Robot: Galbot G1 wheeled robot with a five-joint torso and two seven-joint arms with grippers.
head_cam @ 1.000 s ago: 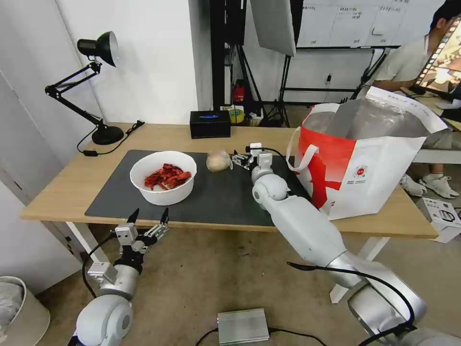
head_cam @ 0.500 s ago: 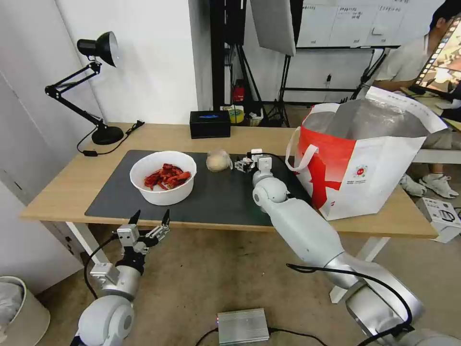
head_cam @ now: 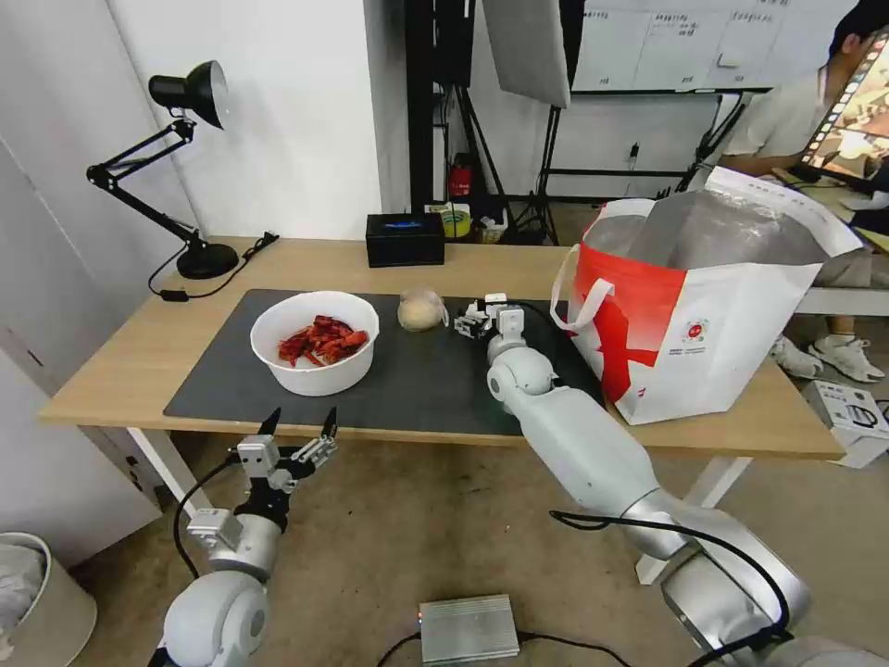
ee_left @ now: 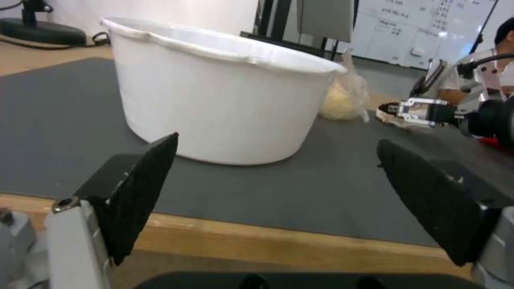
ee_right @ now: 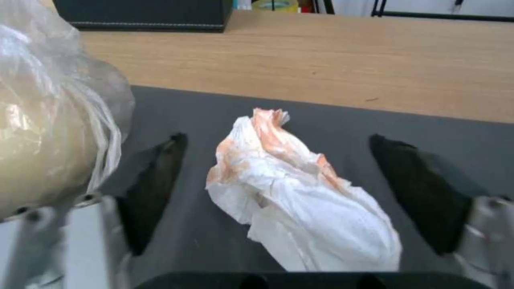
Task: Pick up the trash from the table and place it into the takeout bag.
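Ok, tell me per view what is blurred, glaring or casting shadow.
Head view: the foil lining of the takeout bag glares. Left wrist view: the left gripper fingers look soft up close, the white bowl sharper. Right wrist view: the tissue is sharp, the plastic-wrapped lump blurred and shiny.

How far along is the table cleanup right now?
Done: can't tell; the bag's inside is hidden. In hand: the right gripper is open around the crumpled tissue on the mat, not gripping. Left: the tissue, the wrapped lump and the bowl of red shells. The left gripper waits open just in front of the table's front edge.
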